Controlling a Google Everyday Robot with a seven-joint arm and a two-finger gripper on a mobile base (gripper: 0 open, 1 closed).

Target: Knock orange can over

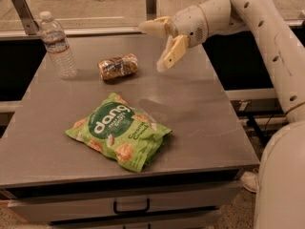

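Note:
The orange can (117,66) lies on its side on the grey table (205,128), toward the back left of centre, its silver top pointing left. My gripper (155,46) hangs above the table just right of the can, a short gap away from it. Its two pale fingers (172,54) are spread apart and hold nothing.
A clear plastic water bottle (57,45) stands upright at the back left, close to the can. A green "dang" snack bag (119,130) lies flat in the middle front. A drawer handle (131,207) shows below the table's front edge. My white arm (271,46) spans the right side.

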